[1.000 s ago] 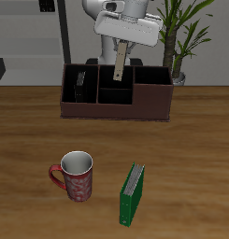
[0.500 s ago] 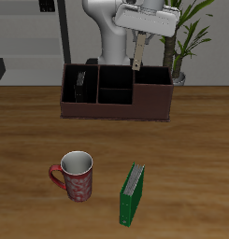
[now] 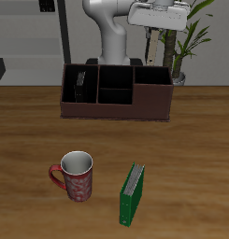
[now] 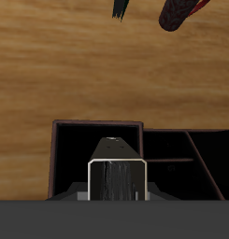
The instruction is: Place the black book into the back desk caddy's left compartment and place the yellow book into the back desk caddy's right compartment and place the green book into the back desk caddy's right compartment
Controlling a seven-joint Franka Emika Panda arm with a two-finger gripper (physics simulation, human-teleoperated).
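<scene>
Yellow book (image 4: pixel 116 168) upright, clamped in pincer (image 4: pixel 117 191)

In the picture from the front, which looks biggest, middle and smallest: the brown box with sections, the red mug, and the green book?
1. Desk caddy, clearly largest.
2 and 3. Green book and red mug: they look about alike, so no ranking. Both also sit nearer the camera than the caddy.

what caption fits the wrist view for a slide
Gripper holds the yellow book above the desk caddy.

The gripper (image 3: pixel 151 39) hangs high on the raised arm, fingers pointing down
</scene>
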